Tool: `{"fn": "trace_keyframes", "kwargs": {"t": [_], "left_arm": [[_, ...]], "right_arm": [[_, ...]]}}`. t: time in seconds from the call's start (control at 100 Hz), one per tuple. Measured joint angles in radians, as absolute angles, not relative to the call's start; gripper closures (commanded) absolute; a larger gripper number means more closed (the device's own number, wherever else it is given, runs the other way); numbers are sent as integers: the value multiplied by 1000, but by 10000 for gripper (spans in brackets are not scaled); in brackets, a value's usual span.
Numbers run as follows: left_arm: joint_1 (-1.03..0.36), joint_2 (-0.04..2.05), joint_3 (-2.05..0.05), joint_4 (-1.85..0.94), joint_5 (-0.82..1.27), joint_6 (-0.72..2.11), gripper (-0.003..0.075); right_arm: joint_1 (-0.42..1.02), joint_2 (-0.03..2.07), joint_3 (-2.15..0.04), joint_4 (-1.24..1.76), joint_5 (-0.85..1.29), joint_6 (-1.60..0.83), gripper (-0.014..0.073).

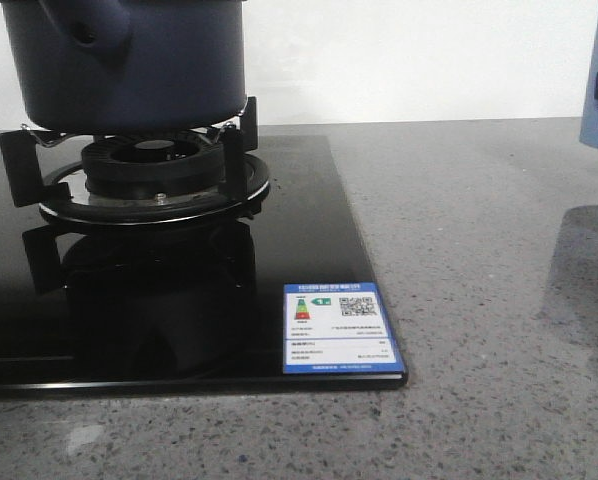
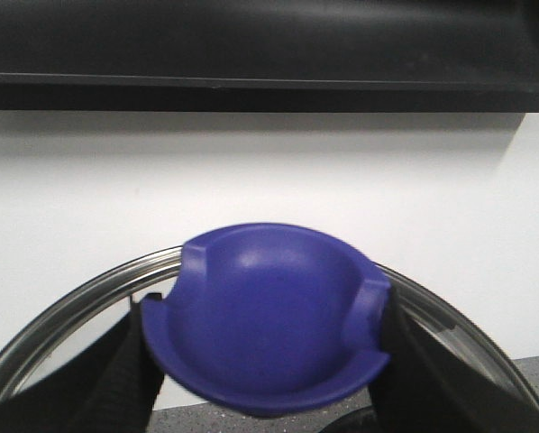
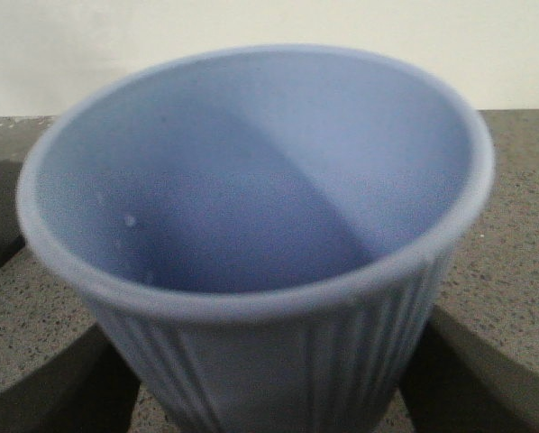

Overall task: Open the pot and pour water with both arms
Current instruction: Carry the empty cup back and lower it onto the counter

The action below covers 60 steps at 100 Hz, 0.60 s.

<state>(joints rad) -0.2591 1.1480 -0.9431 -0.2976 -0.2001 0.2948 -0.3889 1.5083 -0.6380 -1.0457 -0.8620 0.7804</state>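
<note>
Pot (image 1: pixel 129 60) sits on the burner grate (image 1: pixel 129 165) of the black glass hob (image 1: pixel 179 320), far left of the front view, top cropped by the frame, so we can't see from there whether it's covered; handle stub with its hole faces the camera. Hob lies on the grey speckled counter (image 1: pixel 479 300), energy label (image 1: pixel 339 328) stuck at its near right corner

Left tool (image 2: pixel 265 361): we see its dark fingers (image 2: pixel 116 379) pinching a blue knob (image 2: pixel 265 316) from both sides, with the rim of a glass lid (image 2: pixel 80 293) arcing behind the knob. White wall behind the lid, dark band above it

Right tool (image 3: pixel 269 379): fingers (image 3: pixel 62 388) sit on either side of the pale blue ribbed cup (image 3: pixel 260 225), which fills the wrist view; they look closed on its ribbed wall. Cup upright, mouth open to the camera, a few droplets inside. In the front view we only get a sliver of that cup at the far right edge, above the counter, well apart from the pot
</note>
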Motion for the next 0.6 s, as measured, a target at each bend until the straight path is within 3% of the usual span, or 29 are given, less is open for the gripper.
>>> {"fn": "trace_keyframes", "kwargs": {"t": [0.6], "left_arm": [[-259,1148,-943,-298,-200,295,332]], "right_arm": [[-389,1586,-638,-996,-904,588,254]]}}
